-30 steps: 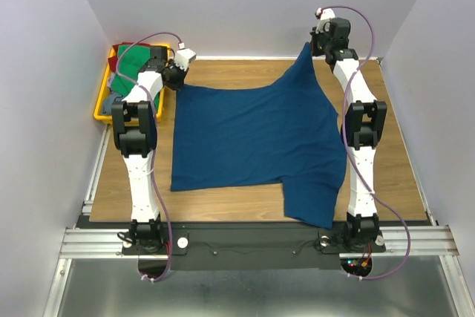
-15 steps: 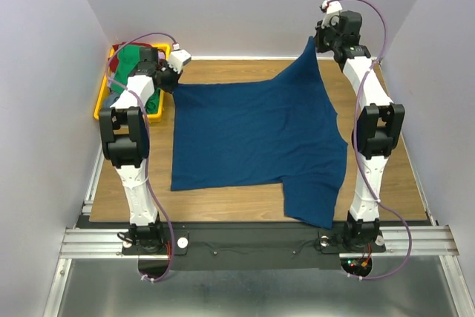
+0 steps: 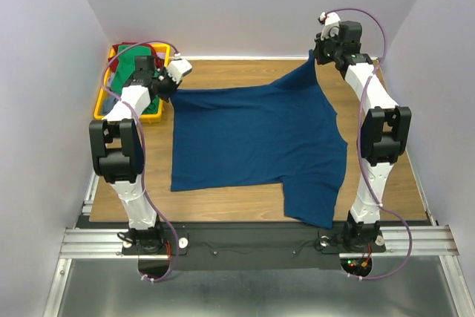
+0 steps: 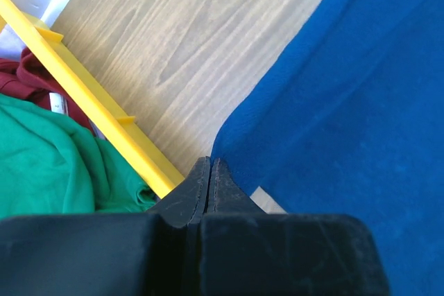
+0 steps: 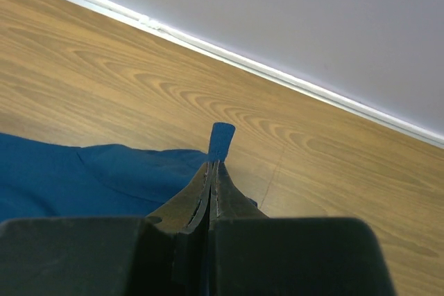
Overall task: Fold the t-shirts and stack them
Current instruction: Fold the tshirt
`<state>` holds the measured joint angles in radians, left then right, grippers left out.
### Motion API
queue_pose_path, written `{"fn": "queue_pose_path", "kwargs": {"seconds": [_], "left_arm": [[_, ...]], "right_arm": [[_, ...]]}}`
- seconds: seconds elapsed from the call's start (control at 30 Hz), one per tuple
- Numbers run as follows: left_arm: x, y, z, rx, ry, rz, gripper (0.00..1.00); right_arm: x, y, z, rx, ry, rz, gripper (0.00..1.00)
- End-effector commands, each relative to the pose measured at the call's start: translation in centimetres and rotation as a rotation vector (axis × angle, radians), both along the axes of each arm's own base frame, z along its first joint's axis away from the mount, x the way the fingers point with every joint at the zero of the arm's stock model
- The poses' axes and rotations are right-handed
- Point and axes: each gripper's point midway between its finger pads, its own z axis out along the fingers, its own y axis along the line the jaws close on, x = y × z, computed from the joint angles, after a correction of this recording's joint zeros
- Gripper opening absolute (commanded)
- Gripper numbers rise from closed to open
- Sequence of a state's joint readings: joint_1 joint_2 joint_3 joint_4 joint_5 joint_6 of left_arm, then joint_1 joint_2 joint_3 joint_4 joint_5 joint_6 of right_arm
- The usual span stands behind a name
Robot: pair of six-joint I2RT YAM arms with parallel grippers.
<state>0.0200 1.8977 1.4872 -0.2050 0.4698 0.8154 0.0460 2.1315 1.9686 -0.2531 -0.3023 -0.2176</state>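
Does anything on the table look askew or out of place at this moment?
Yes. The navy t-shirt lies unevenly: its near right part sticks out past the rest of the hem, to the near edge of the table. Both far corners are pinched, by the left gripper and the right gripper, and the right one is lifted.

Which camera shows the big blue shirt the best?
The top external view: the whole blue shirt shows, spread over the table. The left wrist view shows only one edge running up to the left claw. The right wrist view shows a small corner pinched in the right claw.
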Motion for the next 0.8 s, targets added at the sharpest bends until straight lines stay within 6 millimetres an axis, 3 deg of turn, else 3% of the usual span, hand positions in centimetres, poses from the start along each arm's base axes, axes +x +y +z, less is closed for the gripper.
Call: {"fn": "queue_pose_path", "kwargs": {"seconds": [0.0, 0.77], "left_arm": [[-0.8, 0.3, 2.7, 0.035, -0.088, -0.038, 0.0], [-1.9, 0.6, 2.4, 0.08, -0.162, -0.06, 0.0]], "right_arm": [[-1.3, -0.2, 7.1, -0.007, -0.155, 0.018, 0.01], [-7.7, -0.4, 8.4, -0.024, -0.141, 0.032, 0.01]]}}
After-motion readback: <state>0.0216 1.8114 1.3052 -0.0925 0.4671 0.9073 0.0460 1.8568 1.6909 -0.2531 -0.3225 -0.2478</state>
